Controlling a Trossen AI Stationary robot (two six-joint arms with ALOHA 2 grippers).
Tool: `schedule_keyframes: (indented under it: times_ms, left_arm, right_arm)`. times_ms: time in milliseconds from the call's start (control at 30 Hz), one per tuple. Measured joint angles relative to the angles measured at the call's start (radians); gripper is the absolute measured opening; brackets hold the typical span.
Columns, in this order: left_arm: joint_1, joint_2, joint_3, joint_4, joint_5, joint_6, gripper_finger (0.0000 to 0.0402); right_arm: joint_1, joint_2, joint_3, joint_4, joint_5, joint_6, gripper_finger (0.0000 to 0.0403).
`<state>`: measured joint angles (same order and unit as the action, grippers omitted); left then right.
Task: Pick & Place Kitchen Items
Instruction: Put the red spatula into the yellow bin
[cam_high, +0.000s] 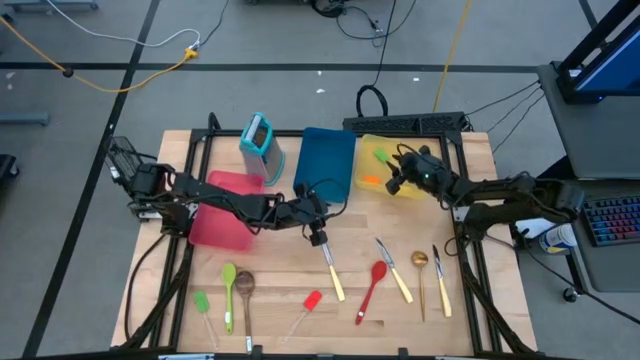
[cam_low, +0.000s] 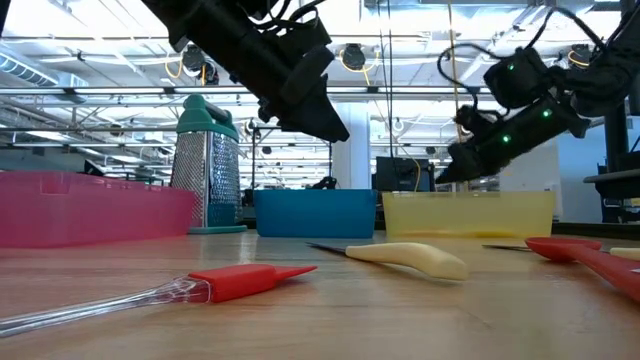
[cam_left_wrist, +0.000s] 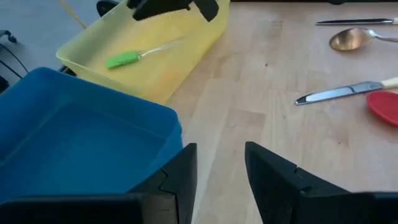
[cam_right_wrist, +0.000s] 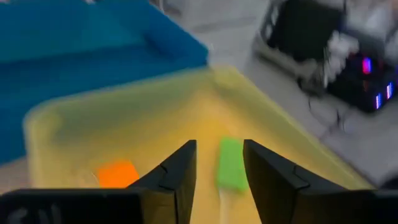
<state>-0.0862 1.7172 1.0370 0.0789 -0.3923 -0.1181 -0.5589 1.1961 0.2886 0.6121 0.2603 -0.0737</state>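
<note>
My right gripper hangs open over the yellow tray. In the tray lie a green spatula and an orange spatula; my fingers touch neither. My left gripper stands open at the table's middle, raised above the blade end of a cream-handled knife, next to the blue tray. Nothing is between its fingers. On the near half of the table lie a red spoon, a gold spoon, two more knives, a red spatula, a green spoon and a wooden spoon.
A pink tray lies at the left under my left arm. A teal-topped grater stands at the back beside the blue tray. Another green spatula lies near the front left. Bare wood shows between the trays and the row of utensils.
</note>
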Motion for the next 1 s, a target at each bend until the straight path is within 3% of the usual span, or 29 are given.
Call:
schedule_keyframes:
  times_ms: [233, 333, 533, 733, 1000]
  left_arm:
    - [-0.018, 0.0, 0.0, -0.019, 0.011, -0.088, 0.0141]
    - [-0.021, 0.0, 0.0, -0.046, 0.066, -0.135, 0.0141]
    - [-0.037, 0.0, 0.0, -0.12, 0.105, -0.268, 0.0141]
    - [-0.104, 0.0, 0.0, -0.145, 0.139, -0.349, 0.0147]
    - [-0.221, 0.0, 0.0, -0.129, 0.123, -0.573, 0.0209]
  right_arm:
    - [0.108, 0.0, 0.0, 0.169, -0.003, -0.161, 0.0145]
    - [0.148, 0.0, 0.0, 0.213, -0.012, -0.22, 0.0158]
    - [0.191, 0.0, 0.0, 0.274, -0.16, -0.253, 0.0194]
    - [0.248, 0.0, 0.0, 0.247, -0.187, -0.23, 0.021]
    - [0.361, 0.0, 0.0, 0.107, -0.187, -0.144, 0.0202]
